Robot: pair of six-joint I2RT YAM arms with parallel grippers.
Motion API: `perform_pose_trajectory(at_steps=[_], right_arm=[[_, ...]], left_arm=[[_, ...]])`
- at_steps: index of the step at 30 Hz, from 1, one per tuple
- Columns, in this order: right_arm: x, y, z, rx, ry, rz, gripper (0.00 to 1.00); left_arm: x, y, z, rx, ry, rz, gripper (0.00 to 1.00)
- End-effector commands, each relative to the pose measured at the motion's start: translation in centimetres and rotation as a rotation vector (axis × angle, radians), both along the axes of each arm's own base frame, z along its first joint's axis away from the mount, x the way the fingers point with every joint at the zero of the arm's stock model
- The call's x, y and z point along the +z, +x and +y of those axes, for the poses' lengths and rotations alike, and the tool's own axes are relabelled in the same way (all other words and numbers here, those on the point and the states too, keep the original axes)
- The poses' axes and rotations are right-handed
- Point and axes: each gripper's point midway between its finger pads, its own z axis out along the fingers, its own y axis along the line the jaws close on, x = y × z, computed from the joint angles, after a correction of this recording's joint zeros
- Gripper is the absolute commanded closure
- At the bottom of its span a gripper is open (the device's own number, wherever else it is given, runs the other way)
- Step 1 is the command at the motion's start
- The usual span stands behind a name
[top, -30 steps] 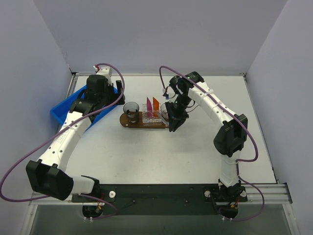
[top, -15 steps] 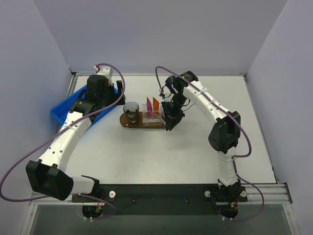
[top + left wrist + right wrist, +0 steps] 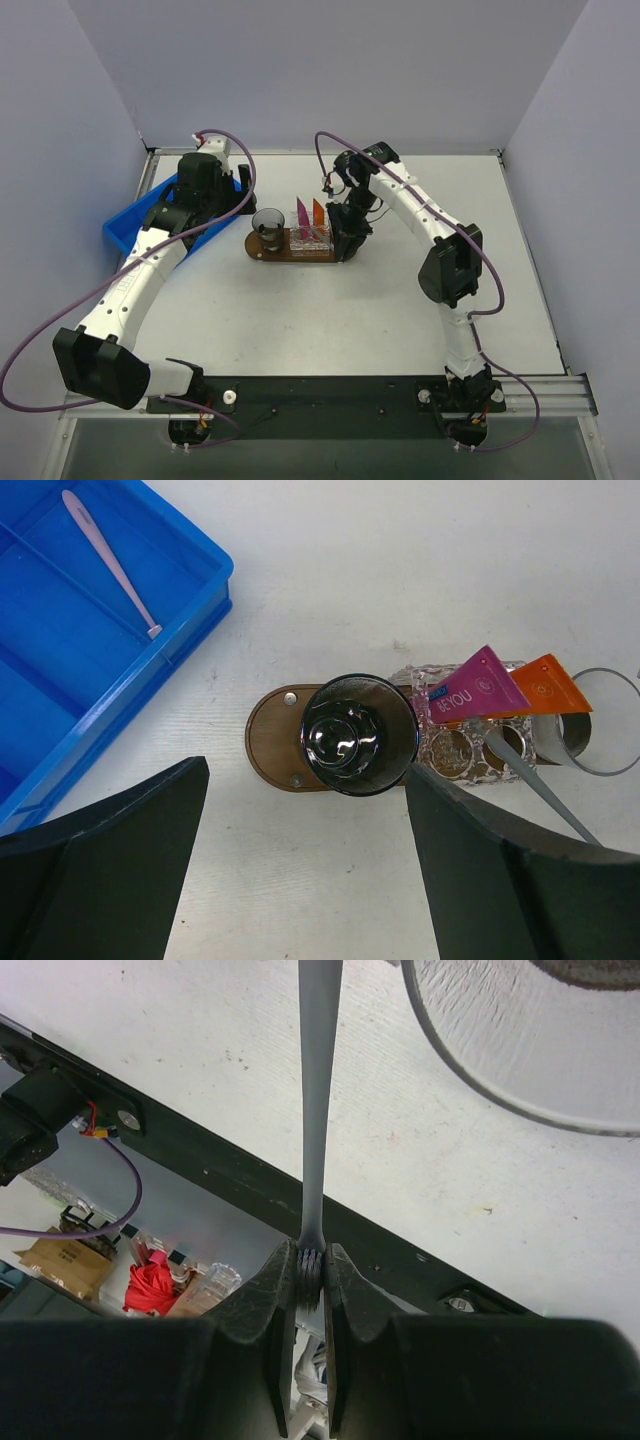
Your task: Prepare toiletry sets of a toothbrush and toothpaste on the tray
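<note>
In the right wrist view, the right gripper [image 3: 312, 1263] has its two fingers pressed together on the end of a thin pale-lavender plastic toothbrush [image 3: 319, 1080]. The brush runs up the frame past the rim of a clear round cup [image 3: 500, 1040]. At centre frame of the left wrist view, the flat dark-brown oval wooden tray [image 3: 272, 742] carries a dark glass cup [image 3: 358, 735] and, just right of it, a clear cut-glass holder [image 3: 455, 750]. The small orange toothpaste tube [image 3: 545, 687] stands tilted in that holder, beside a magenta tube [image 3: 468, 687]. The left gripper [image 3: 305, 780] hangs above, fingers wide apart, holding nothing. At upper left, a blue plastic bin [image 3: 60, 680] holds a pink toothbrush [image 3: 110, 560].
</note>
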Motion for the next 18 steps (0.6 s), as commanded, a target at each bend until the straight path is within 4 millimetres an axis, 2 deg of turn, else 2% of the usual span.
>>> perform_pose_trajectory(at_steps=[1,8,18], right_arm=[[1.5,-2.6,-1.4,-0.011,-0.063,0.123,1.00],[1.2,-2.0,-1.0,-0.014,-0.057,0.126,1.00],[1.0,-1.5,-0.9,-0.021,-0.053,0.125,0.87]], left_arm=[[1.6,0.5,0.2,0.006,0.000,-0.048,0.09],[1.5,0.7,0.4,0.011,0.001,-0.044,0.09],[1.5,0.9,0.5,0.016,-0.003,-0.040,0.09]])
